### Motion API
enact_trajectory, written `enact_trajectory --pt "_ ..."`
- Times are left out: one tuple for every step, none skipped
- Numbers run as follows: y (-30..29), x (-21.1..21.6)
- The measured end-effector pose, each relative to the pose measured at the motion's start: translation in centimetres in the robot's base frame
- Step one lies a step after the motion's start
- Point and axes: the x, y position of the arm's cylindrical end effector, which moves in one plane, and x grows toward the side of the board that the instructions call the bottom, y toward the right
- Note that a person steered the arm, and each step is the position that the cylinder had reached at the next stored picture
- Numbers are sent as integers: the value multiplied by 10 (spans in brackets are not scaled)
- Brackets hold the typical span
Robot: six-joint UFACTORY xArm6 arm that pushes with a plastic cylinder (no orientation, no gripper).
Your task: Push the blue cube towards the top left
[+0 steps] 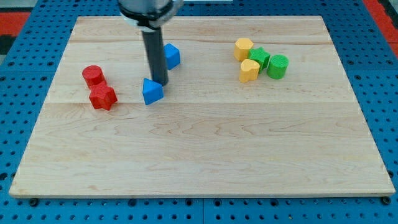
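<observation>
My tip (160, 84) rests on the wooden board (205, 155), just to the upper right of a blue triangular block (152, 92) and touching or nearly touching it. The blue cube (171, 56) lies just right of the rod, above the tip, partly hidden by the rod. Both blue blocks sit in the upper left-centre of the board.
A red cylinder (92, 75) and a red star-like block (102, 97) sit at the view's left. At the upper right are a yellow hexagonal block (243, 48), a yellow heart-like block (249, 70), a green star-like block (259, 58) and a green cylinder (277, 66).
</observation>
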Motion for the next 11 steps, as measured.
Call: enact_trajectory --pt "34 -41" --pt "-3 -110" --pt "-59 -145" --pt "-11 -121" --pt "7 -93" --pt "-63 -109" --pt "-96 -108" --pt "-118 -109" --pt "-130 -135" --pt "-133 -152" --pt "-163 -148"
